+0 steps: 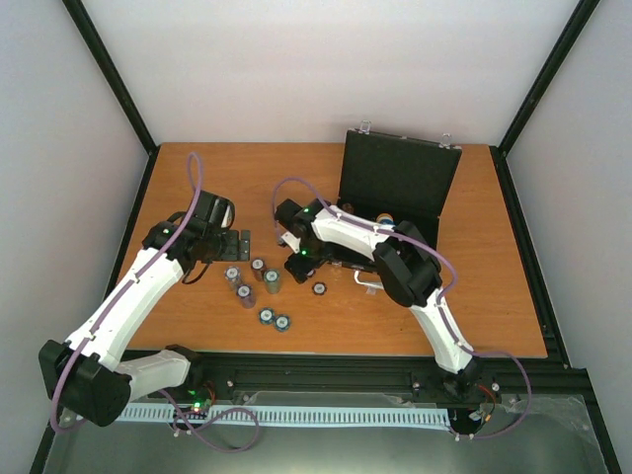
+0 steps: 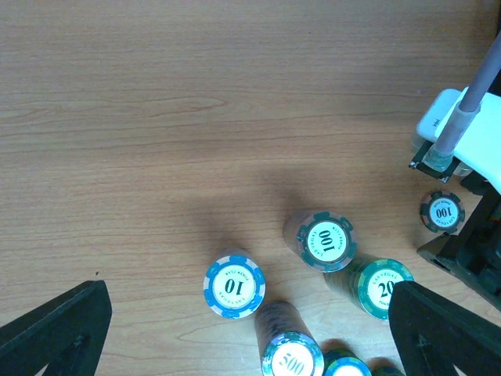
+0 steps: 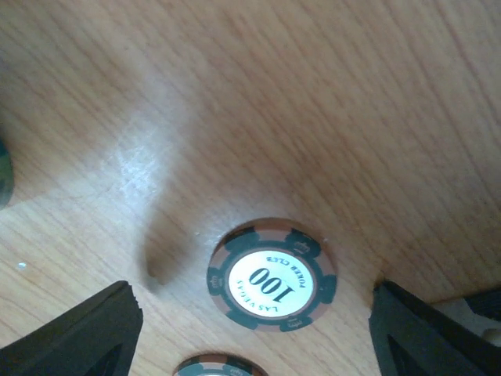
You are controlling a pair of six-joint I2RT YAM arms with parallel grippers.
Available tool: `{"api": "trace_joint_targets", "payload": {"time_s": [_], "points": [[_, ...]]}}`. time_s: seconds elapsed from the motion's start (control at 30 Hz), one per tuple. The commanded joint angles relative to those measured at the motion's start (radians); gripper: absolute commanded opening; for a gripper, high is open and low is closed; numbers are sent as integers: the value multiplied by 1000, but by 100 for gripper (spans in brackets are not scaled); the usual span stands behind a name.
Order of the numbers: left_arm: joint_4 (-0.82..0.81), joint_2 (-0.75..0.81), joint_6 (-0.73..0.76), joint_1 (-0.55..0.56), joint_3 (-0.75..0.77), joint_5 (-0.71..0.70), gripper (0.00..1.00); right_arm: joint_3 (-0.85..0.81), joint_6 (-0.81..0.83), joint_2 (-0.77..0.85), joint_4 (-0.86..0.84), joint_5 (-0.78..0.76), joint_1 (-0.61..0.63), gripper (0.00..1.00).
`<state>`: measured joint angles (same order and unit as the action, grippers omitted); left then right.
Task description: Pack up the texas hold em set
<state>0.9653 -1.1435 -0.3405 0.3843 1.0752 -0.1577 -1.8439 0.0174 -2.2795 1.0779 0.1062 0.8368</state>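
Observation:
The black case [image 1: 397, 181] of the texas hold em set stands open at the back right, lid up. Short stacks of poker chips [image 1: 253, 281] sit left of centre. My left gripper [image 2: 250, 329] hangs open above them: a blue 10 stack [image 2: 234, 285], a 100 stack [image 2: 324, 240], a green 20 stack [image 2: 380, 287] and a 500 stack [image 2: 292, 356]. My right gripper [image 3: 254, 321] is low over the table and open. A brown and green 100 chip [image 3: 272, 280] lies flat between its fingers, touching neither. Another chip [image 3: 215, 366] peeks in at the bottom edge.
The right arm [image 1: 341, 232] reaches left across the front of the case, and its white wrist [image 2: 458, 129] shows close to the left gripper's chips. A lone 100 chip [image 2: 441, 211] lies beside it. The case's silver handle [image 1: 367, 282] points toward me.

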Motion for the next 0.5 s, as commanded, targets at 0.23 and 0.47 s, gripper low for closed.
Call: {"api": "trace_joint_targets", "payload": {"time_s": [0.23,0.47], "points": [[-14,2,-18,2,37,-7,100,33,0,-49,11,32,-10,56],[-14,8,-17,2,34,-6,100,30,-9,-46,8,43,-10,42]]}}
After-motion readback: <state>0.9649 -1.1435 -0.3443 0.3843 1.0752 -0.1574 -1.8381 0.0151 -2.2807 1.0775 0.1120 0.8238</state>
